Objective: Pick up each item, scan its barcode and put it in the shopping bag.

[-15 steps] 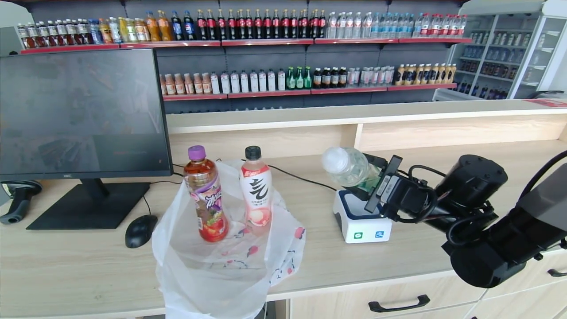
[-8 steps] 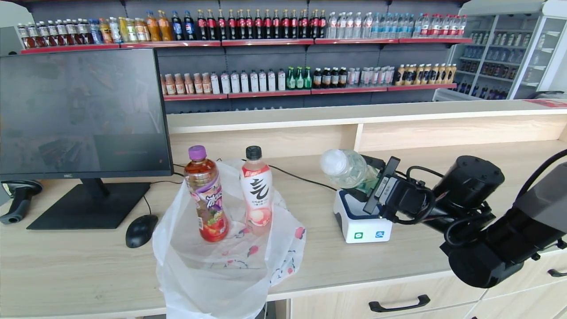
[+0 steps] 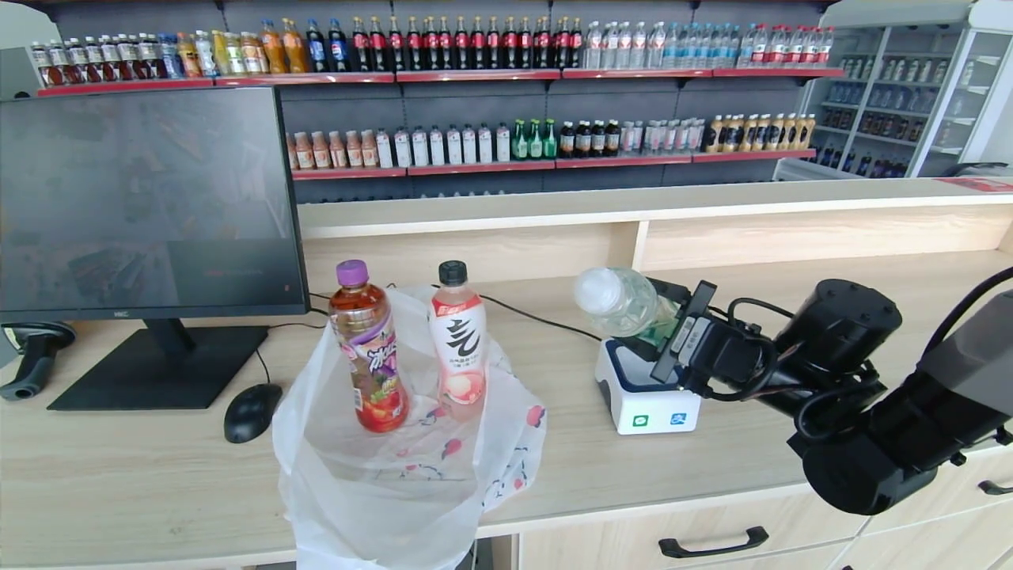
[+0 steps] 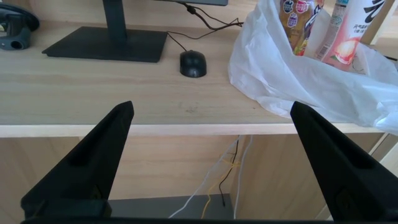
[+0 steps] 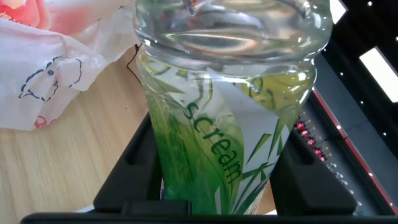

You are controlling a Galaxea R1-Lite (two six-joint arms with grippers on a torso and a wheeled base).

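My right gripper (image 3: 669,324) is shut on a clear water bottle (image 3: 621,299) with a green label (image 5: 211,162), holding it on its side just above the white barcode scanner (image 3: 645,392). The bottle's white cap points toward the shopping bag (image 3: 411,467), a thin white plastic bag that hangs over the counter's front edge. In the bag stand a red tea bottle with a purple cap (image 3: 366,348) and a white peach-drink bottle with a black cap (image 3: 459,344). My left gripper (image 4: 208,162) is open, low in front of the counter edge, with nothing between its fingers.
A monitor (image 3: 146,206) stands at the counter's left with a black mouse (image 3: 251,412) before it and a handheld scanner (image 3: 32,356) at the far left. A cable runs behind the bag. Drink shelves line the back wall. Drawers (image 3: 712,545) sit below the counter.
The right gripper and the water bottle have shifted very slightly over the scanner; everything else is unchanged.
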